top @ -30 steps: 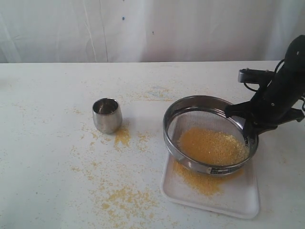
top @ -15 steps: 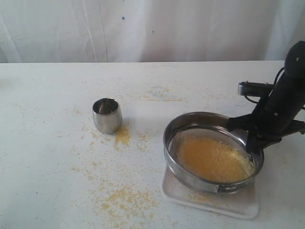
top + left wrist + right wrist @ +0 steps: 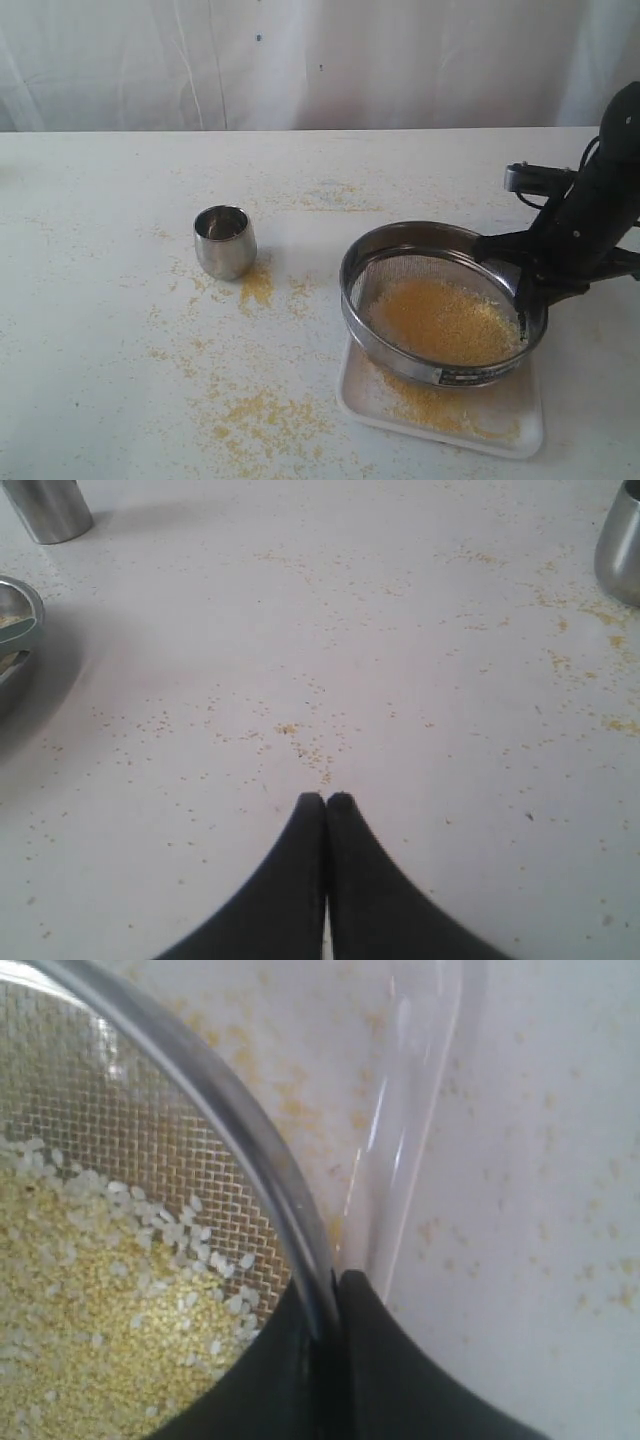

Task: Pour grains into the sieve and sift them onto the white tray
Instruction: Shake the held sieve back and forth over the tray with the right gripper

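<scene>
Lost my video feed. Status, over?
Right gripper shut on sieve rim, above white tray. Left gripper shut, empty. Grains in sieve, some on tray. Steel cup well aside.

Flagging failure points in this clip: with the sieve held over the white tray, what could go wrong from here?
1. The right hand pinches the sieve at one spot on its rim; shaking could make it slip or tip.
2. The sieve is about as wide as the white tray, so grains may fall past its edge onto the table, where some already lie scattered.
</scene>
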Controlling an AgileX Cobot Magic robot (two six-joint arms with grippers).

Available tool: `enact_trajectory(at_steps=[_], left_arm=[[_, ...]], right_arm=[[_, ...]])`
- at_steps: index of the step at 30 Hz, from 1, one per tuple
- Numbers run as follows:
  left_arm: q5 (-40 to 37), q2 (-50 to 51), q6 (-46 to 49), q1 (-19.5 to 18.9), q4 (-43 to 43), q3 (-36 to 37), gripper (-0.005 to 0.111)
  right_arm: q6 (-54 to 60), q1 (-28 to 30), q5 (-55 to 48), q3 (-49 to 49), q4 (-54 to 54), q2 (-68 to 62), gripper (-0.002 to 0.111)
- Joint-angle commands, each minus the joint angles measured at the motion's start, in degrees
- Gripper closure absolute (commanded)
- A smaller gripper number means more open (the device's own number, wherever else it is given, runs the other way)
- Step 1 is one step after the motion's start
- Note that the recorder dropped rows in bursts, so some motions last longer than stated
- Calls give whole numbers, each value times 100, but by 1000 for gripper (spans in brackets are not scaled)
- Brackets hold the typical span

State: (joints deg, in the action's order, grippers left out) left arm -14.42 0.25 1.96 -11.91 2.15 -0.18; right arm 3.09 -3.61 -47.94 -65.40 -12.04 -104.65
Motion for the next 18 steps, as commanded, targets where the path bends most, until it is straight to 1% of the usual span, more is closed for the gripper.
enact_trajectory(at_steps=[1,2,3,4,6,7,9,11,12,15,16,18], left_arm=[[-15,-25,-42,1,36,18,107],[-15,-25,-42,1,36,18,107],[-15,-25,-42,1,36,18,107],[-15,-25,-42,1,36,18,107],[-15,-25,-42,1,36,18,107],[-15,-25,-42,1,36,18,107],[-15,-25,-42,1,36,18,107],[-15,-25,-42,1,36,18,107],[-15,-25,-42,1,36,18,107],[-15,-25,-42,1,36,18,107],[-15,-25,-42,1,36,18,107],[-15,-25,-42,1,36,18,107]], right_arm=[[-415,28,-420,-25,-191,87,108],[-385,-1,-787,-12,-217,87,108],[-255,-43,-897,14,-235,87,108],[-154,-44,-752,25,-235,91,108],[-21,-54,67,25,-235,91,108],[-37,-54,227,25,-235,77,108],[-95,-42,-476,25,-311,116,108],[-16,-68,-901,42,-360,119,108],[55,-93,-794,59,-360,119,108],[240,-98,214,64,-338,107,108],[101,-98,133,64,-364,119,108],[-126,-108,-606,77,-349,179,108]])
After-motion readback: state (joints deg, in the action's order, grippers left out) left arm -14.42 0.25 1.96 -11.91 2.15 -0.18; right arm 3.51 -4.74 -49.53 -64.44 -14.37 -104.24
